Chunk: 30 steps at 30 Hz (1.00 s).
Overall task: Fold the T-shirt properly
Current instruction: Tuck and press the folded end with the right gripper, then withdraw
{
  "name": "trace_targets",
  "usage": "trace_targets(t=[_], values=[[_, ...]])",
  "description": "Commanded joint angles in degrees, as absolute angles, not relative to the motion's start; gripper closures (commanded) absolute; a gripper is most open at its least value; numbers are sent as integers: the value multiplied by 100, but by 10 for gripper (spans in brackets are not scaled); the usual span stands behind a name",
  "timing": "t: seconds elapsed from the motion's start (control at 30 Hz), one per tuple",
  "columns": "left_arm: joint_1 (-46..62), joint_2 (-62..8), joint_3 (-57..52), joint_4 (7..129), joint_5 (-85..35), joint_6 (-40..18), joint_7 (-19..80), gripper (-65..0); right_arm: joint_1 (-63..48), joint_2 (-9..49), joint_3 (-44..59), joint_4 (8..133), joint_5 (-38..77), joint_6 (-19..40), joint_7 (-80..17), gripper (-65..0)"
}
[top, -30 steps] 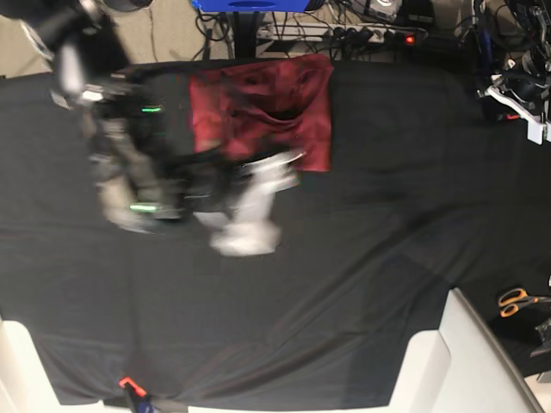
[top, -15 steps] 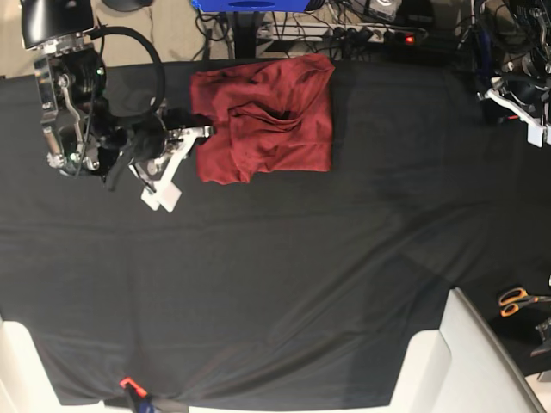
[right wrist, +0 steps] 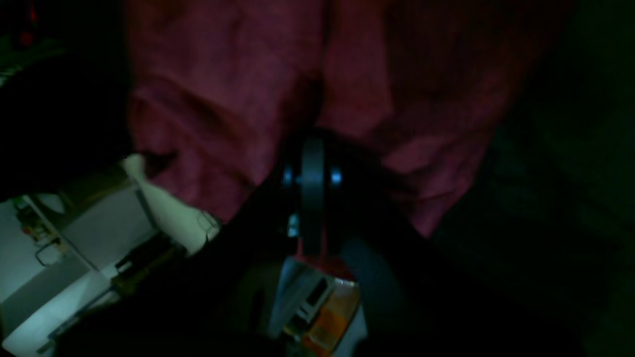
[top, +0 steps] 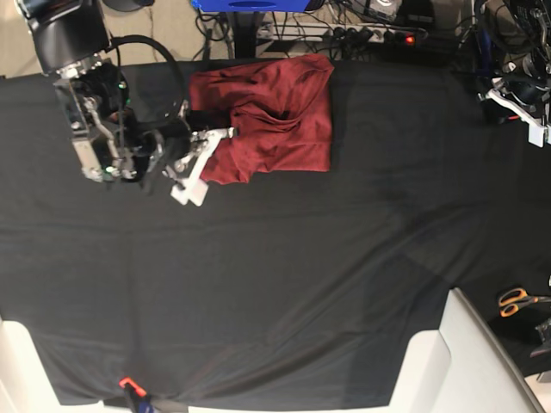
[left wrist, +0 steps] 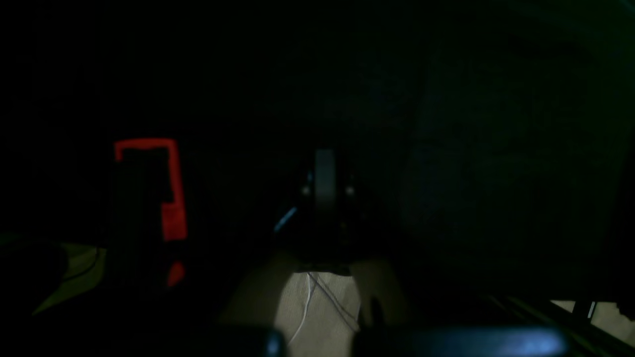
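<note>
The maroon T-shirt [top: 274, 120] lies as a rumpled, roughly square folded bundle at the back middle of the black tablecloth [top: 284, 275]. My right gripper [top: 205, 163] is open at the shirt's lower left edge, with its white fingers [top: 191, 189] spread and one finger touching the cloth's edge. In the right wrist view the shirt [right wrist: 238, 99] fills the dark upper half. My left gripper [top: 516, 99] rests at the far right edge, away from the shirt. It is shut, and the left wrist view is almost black.
Orange-handled scissors [top: 515, 301] lie at the right edge. White blocks stand at the front right [top: 465, 361] and front left [top: 13, 361]. Cables and a power strip [top: 344, 34] run behind the table. A red glowing shape [left wrist: 171, 198] shows in the left wrist view.
My right arm swept left off the shirt and then came back right to the shirt's lower left edge. The shirt and left arm stayed put.
</note>
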<state>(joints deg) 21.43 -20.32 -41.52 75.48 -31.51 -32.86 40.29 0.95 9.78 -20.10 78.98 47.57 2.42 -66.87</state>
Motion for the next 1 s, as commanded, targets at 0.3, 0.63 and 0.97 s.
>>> trace_targets(t=[0.3, 0.63, 0.97], values=[[2149, -2158, -4189, 7626, -3222, -3292, 3952, 0, 479, 567, -2079, 7820, 4813, 251, -6730, -2], [2141, -2158, -4189, 7626, -3222, -3292, 3952, 0, 1024, 110, -2659, 7248, 4796, 242, -6536, -2], [2167, -2149, -4189, 7626, -3222, -3292, 3952, 0, 1288, -127, -3187, 6967, 4840, 198, -6677, -2]])
